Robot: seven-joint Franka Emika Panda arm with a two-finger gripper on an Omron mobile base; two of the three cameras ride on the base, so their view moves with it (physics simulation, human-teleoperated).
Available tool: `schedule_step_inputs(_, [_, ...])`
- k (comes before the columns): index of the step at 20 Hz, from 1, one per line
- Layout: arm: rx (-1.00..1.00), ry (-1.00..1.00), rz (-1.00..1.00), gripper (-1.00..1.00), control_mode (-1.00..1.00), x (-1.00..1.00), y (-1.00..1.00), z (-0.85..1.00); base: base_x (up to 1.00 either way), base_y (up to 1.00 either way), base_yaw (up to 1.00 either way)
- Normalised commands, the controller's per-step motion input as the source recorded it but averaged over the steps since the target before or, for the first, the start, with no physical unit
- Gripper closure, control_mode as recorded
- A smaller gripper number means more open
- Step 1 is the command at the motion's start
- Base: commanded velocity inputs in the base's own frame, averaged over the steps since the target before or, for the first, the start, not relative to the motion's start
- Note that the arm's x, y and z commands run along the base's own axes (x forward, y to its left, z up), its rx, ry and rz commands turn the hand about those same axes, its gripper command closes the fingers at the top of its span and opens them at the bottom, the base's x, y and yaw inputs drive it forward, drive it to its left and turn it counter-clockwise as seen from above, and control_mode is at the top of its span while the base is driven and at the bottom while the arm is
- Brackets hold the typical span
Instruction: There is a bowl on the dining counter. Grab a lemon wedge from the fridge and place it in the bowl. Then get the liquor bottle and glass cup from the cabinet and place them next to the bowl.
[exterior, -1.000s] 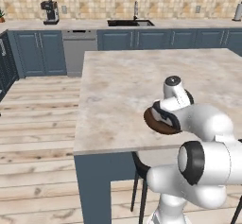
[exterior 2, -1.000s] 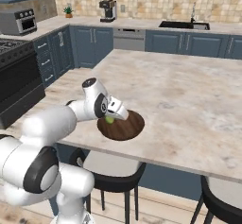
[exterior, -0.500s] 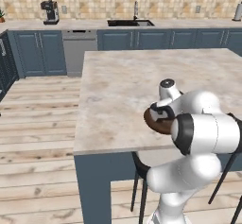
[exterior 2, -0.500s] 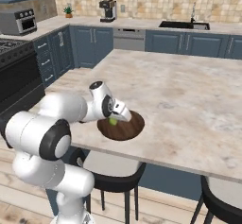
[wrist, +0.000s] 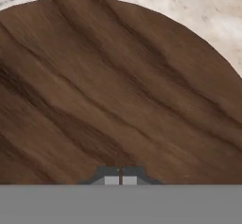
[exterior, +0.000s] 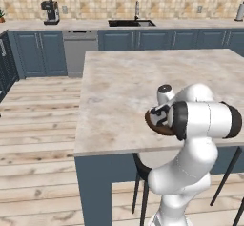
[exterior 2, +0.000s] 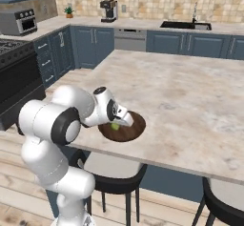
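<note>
Hovering above the bowl (exterior 2: 123, 127) near the table (exterior 2: 190, 96) edge: gripper (wrist: 120, 180), tips nearly closed, holding the lemon wedge. Wedge (exterior 2: 115, 125) over the bowl, not yet released. Bottle and cup remain to fetch.

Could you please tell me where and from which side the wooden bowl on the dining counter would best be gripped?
I'd take the bowl by its rim on the side away from the arm, coming from above with one finger inside and one outside. It is wide and shallow, too broad to span, and sits flat on the dining counter. The lemon wedge is still in the gripper, over the bowl.
</note>
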Motion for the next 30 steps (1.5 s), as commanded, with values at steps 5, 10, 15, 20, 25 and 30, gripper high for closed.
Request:
schedule_step_inputs(5, [0.00, 0.01, 0.00, -1.00, -1.00, 0.39, -0.06, -0.15, 0.00, 0.00, 0.00])
schedule_step_inputs(10, [0.00, 0.00, 0.00, -1.00, -1.00, 0.21, -0.09, -0.07, 0.00, 0.00, 0.00])
schedule_step_inputs(15, [0.00, -0.03, 0.00, -1.00, -1.00, -0.12, -0.13, 0.05, 0.00, 0.00, 0.00])
schedule_step_inputs(20, [0.07, -0.15, 0.00, -1.00, -1.00, -0.58, -0.01, 0.81, 0.00, 0.00, 0.00])
schedule_step_inputs(25, [0.17, -0.09, 0.04, -1.00, -1.00, -0.74, 0.00, 1.00, 0.00, 0.00, 0.00])
schedule_step_inputs(30, [0.21, 0.00, 0.10, -1.00, -1.00, -0.67, 0.01, 1.00, 0.00, 0.00, 0.00])
